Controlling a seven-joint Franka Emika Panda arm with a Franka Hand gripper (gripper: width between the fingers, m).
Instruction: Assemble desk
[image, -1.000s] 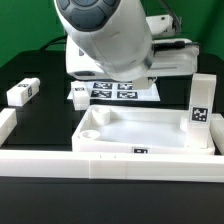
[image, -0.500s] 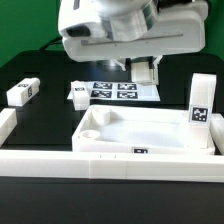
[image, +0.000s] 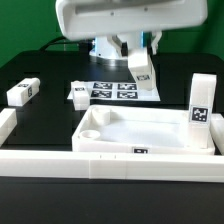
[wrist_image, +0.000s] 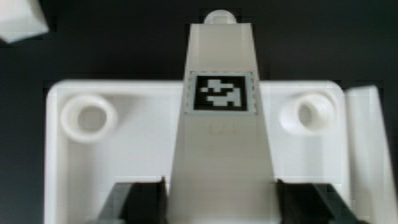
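Behind the tabletop (image: 105, 146) in the exterior view, the gripper (image: 138, 47) hangs partly closed around a white leg (image: 141, 68), clear of the black table (image: 40, 118); at the wrist view, both fingers (wrist_image: 139, 200) pinch that leg, tabletop sockets (wrist_image: 86, 115) showing either side.

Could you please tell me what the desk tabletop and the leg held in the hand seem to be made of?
The tabletop looks like moulded white plastic, matt to satin: uniform colour, rounded edges. The leg in the hand is likely the same smooth white plastic; its black-and-white tag looks printed.
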